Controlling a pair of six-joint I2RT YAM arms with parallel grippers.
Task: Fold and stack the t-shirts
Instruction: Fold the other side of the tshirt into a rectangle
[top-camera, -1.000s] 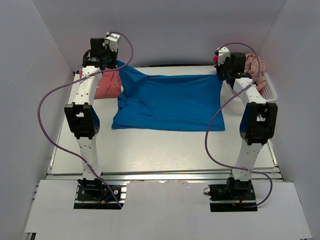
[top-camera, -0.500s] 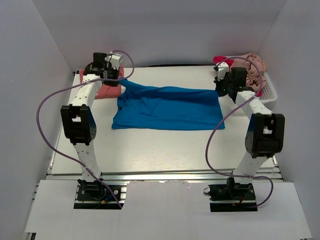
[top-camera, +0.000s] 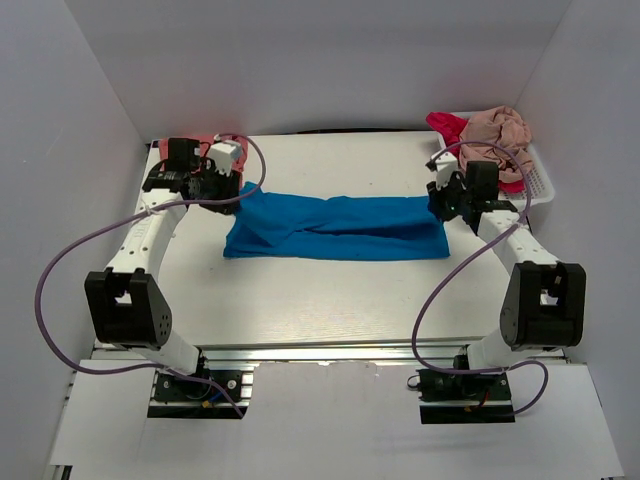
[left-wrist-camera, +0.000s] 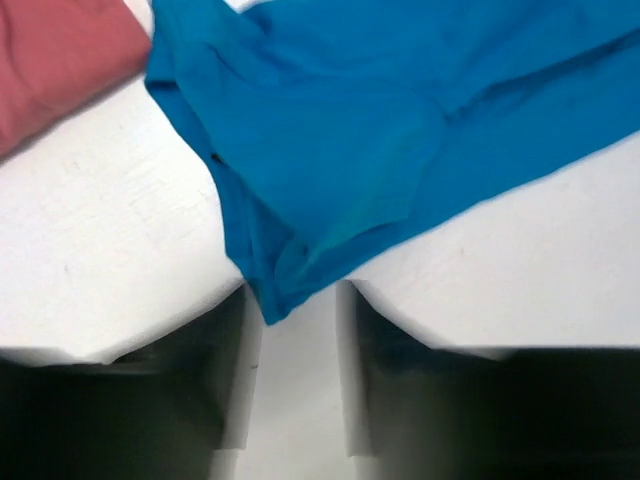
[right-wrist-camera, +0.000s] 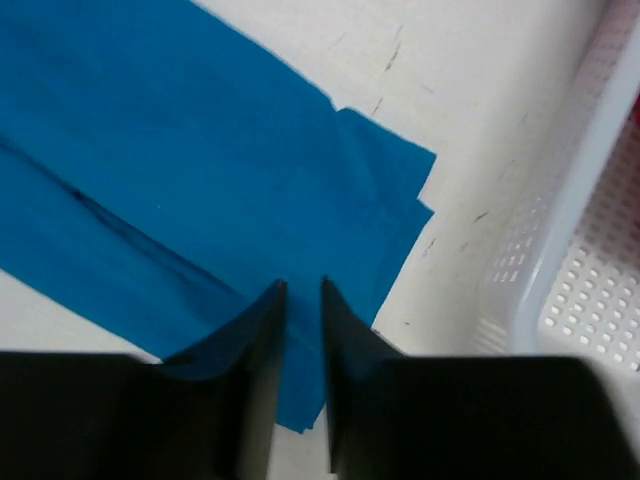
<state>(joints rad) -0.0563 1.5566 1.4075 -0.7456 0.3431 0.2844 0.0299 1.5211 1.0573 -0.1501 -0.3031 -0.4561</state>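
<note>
Left gripper (left-wrist-camera: 295, 300): jaws apart, medium gap, bare table (top-camera: 300, 290) showing betw the fingers. The near-left corner of the blue t-shirt (top-camera: 335, 228) pokes right up to the mouth of that gap, beside the left-hand finger, but it's lying loose. Nothing pinched on that side.

Right gripper (right-wrist-camera: 303, 290): jaws only a slit apart, and I see flat blue cloth thru the slit. Fingers sit over the shirt's right end, just inside its edge, w/ stacked layer corners showing to the right of them. Doesn't look clamped, cloth lies flat under the tips.

From the top cam, the blue shirt is a long narrow folded band across mid-table, running left-right, one gripper at each end.

Salmon t-shirt (left-wrist-camera: 60, 60) at far left, right beside the blue one's upper-left edge; can't tell if they touch.

Basket (right-wrist-camera: 560, 250) just right of the blue shirt, strip of bare table betw them. Beige-pink t-shirt (top-camera: 495, 130) and magenta t-shirt (top-camera: 447, 125) are bunched in it.
</note>
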